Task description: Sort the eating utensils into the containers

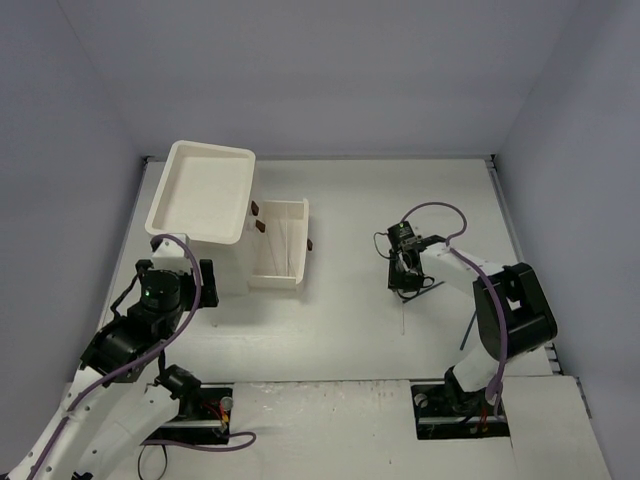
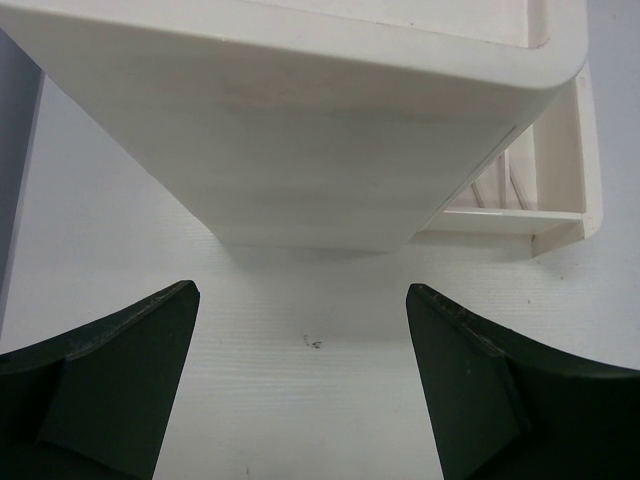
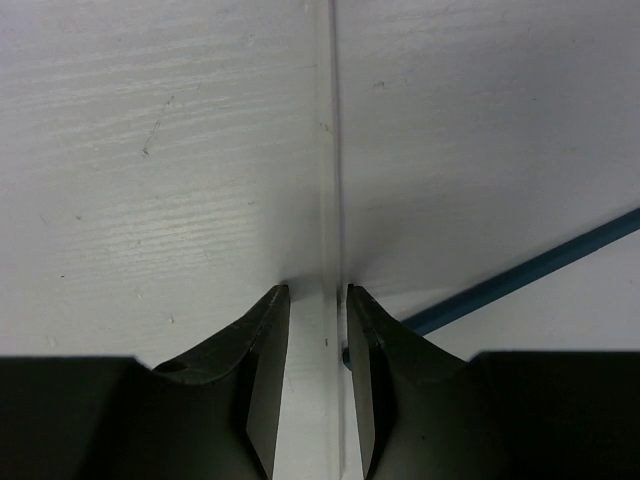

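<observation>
From above, a white boxy plastic cabinet stands at the left, one long white drawer pulled out. Left wrist: the left jaws gape wide and empty, facing the cabinet. Right wrist: the right jaws, narrowly parted, straddle a clear-white chopstick lying on the worktop, with a thin teal chopstick beside it.

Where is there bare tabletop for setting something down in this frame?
Free: the white table between the pulled-out white plastic drawer and the right pincer, plus the far strip behind them. Crowded: around that pincer, where a clear-white chopstick and a teal chopstick lie.
</observation>
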You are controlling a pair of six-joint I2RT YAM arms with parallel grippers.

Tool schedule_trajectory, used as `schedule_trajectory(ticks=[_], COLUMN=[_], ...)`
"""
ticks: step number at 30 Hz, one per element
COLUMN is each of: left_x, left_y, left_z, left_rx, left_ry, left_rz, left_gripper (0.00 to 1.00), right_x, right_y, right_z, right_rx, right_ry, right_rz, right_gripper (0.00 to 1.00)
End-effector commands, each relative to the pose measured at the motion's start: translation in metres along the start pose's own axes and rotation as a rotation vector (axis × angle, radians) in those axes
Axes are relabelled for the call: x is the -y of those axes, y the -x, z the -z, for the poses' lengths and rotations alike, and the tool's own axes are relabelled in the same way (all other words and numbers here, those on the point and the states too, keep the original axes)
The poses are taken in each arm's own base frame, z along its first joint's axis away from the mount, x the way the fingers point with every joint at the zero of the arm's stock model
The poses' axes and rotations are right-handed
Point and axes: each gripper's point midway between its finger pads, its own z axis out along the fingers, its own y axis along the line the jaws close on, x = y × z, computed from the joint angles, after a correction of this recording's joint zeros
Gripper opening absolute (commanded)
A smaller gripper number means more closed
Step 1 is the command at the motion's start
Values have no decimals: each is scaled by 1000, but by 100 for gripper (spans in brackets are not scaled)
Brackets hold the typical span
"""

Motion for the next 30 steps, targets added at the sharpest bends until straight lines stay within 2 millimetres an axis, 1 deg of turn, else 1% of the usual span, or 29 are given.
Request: schedule_trajectory(ticks=[1,3,4,5,6,7,10,12,13,15,16,18,20,21,23,25,26,27,28,29,30], left_x=[6,6,6,6,6,7,7,7,7,7,7,7,7,7,7,7,7,7,8,8,8], left_y=[14,13,13,14,13,13,13,13,13,13,13,13,14,14,14,14,15,15,15,15,14], left_z=[-5,-6,-6,-5,-6,-6,-7,-6,-6,-7,-7,-6,-6,-6,-6,-6,-6,-6,-6,-6,-6], left_rx=[37,35,34,36,33,33,31,30,30,31,31,32,32,31,32,34,34,33,33,32,30], left_ry=[-12,-12,-12,-12,-12,-12,-10,-11,-11,-13,-13,-13,-14,-14,-15,-16,-15,-16,-18,-19,-17], left_rz=[16,14,14,15,14,14,12,12,12,11,12,10,8,6,6,5,5,5,5,3,4], left_gripper=[82,82,82,82,82,82,82,82,82,82,82,82,82,82,82,82,82,82,82,82,82], right_x=[11,11,10,8,6,2,-18,-39,-51,-78,-96,-127,-174,-194,-222,-253,-267,-283,-287,-308,-319], right_y=[0,-4,-6,-6,-6,-2,15,35,44,73,87,98,128,137,139,161,166,169,169,177,178], right_z=[-2,-5,-6,-6,-5,-4,10,26,36,63,79,99,135,148,147,172,169,159,161,175,163], right_rx=[10,-6,-15,-17,-15,-4,59,121,153,241,287,337,425,461,462,525,527,519,522,544,532], right_ry=[-37,-36,-33,-25,-19,-9,34,88,116,186,224,279,369,400,425,491,503,514,523,584,588], right_rz=[-13,-5,0,3,12,22,81,112,133,154,185,237,275,298,338,342,349,360,365,374,383], right_gripper=[26,19,14,5,0,0,0,0,0,0,0,0,0,0,0,0,0,0,0,0,0])
